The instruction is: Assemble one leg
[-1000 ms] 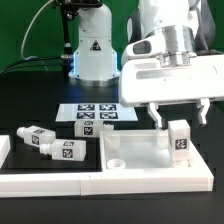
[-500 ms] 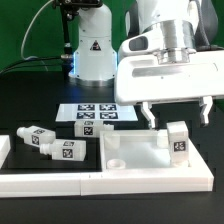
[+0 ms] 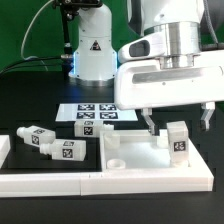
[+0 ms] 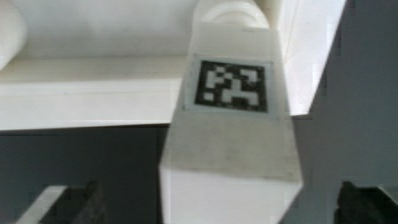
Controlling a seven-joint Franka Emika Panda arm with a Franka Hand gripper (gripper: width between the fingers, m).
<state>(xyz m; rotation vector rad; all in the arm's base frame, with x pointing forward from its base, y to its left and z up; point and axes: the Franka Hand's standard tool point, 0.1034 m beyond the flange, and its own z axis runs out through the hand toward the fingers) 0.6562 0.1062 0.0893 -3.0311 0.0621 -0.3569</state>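
A stubby white leg (image 3: 179,142) with a black-and-white tag stands upright on the near right corner of the large flat white panel (image 3: 140,158). My gripper (image 3: 178,122) hangs just above it, open, with one finger on each side of the leg's top and a clear gap on both sides. In the wrist view the leg (image 4: 228,110) fills the middle, and the dark fingertips (image 4: 71,205) stand apart from it near the frame edge. Two more tagged legs (image 3: 36,139) (image 3: 67,151) lie on the table at the exterior view's left.
The marker board (image 3: 95,115) lies behind the panel. A long white border rail (image 3: 50,183) runs along the front and up the left side. The arm's white base (image 3: 92,55) stands at the back. A round hole (image 3: 114,160) shows in the panel's near left corner.
The jaws have spread wider above the upright leg. The hand has kept its height. The leg stays standing on the panel.
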